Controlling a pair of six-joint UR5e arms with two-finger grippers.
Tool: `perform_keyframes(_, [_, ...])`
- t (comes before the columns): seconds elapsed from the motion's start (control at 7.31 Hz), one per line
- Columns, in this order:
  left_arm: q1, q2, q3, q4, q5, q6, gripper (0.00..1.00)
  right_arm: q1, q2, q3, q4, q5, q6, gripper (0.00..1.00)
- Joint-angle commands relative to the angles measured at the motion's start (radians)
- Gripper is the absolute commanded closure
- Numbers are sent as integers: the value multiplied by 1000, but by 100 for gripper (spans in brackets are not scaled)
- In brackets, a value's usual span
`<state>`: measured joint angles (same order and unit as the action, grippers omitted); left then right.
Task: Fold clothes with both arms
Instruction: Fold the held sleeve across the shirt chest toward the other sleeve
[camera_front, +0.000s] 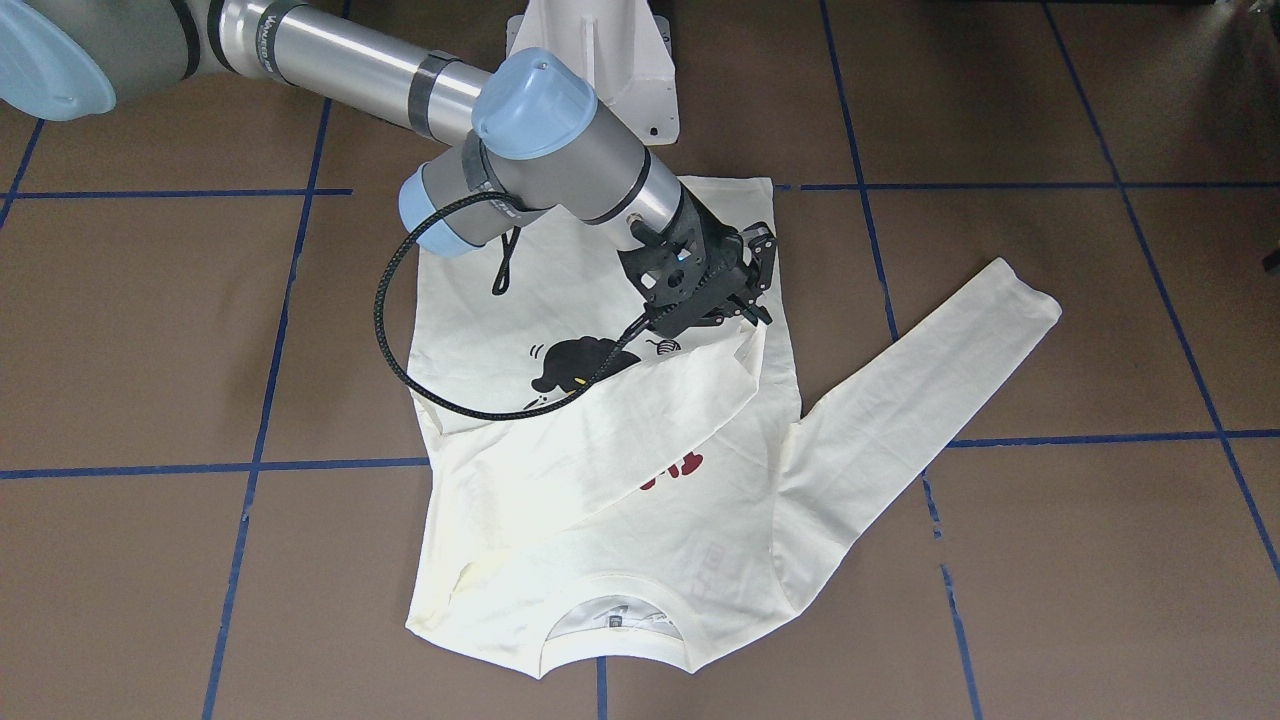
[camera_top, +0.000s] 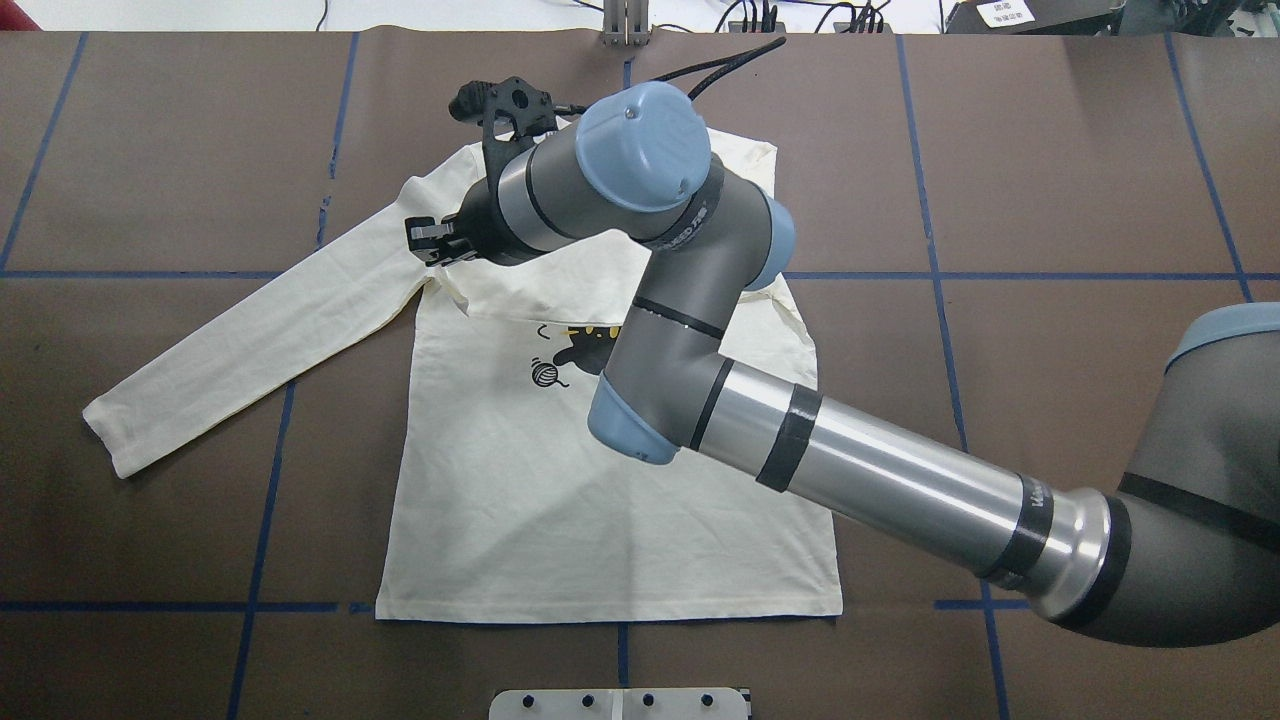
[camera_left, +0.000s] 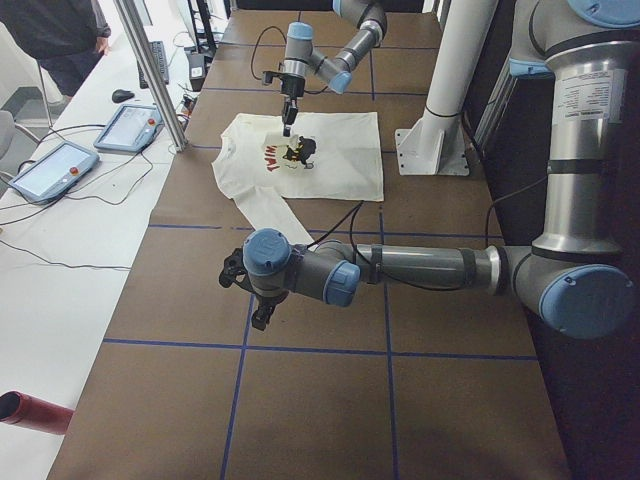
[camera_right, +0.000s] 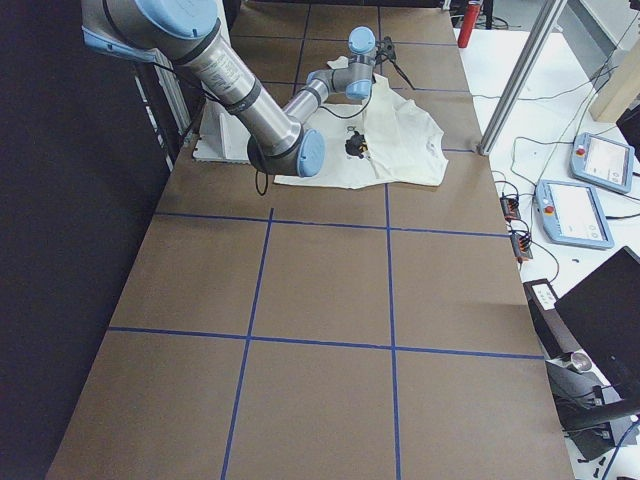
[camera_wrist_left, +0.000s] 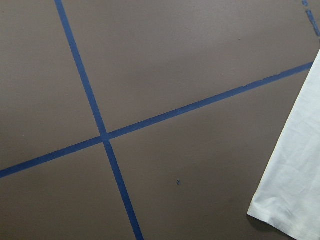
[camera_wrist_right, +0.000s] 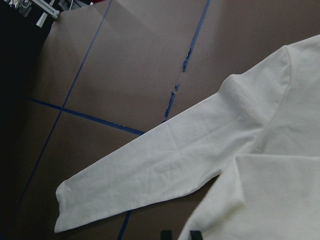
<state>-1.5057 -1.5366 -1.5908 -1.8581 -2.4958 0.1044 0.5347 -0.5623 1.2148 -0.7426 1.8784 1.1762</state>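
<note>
A: Item 1, shirt (camera_top: 600, 500): flat on the table (camera_top: 1050, 200), 1 sleeve folded across its chest. Right gripper (camera_front: 752, 300)?

B: Pinched on that sleeve's cuff. Left gripper (camera_left: 250, 295), seen only in the side view: holding nothing; open or closed, cannot tell.

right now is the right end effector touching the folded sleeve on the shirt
Touching. In the exterior front-facing view the right end effector meets the cuff end of the folded sleeve lying across the shirt.
</note>
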Motion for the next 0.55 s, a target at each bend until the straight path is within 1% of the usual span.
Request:
perform_keyframes(0.0, [1, 0, 26, -38, 2, -2, 0, -110, -1, -14, -6, -221, 48, 0])
perform_keyframes(0.14, [-1, 0, 26, -39, 3, -3, 0, -110, 2, -15, -33, -222, 93, 0])
perform_keyframes(0.27, [1, -2, 22, -59, 3, -84, 0, -107, 10, -8, -99, -222, 95, 0])
perform_keyframes(0.41, [4, -8, 17, -170, 20, -280, 0, -88, 12, 6, -198, -214, 95, 0])
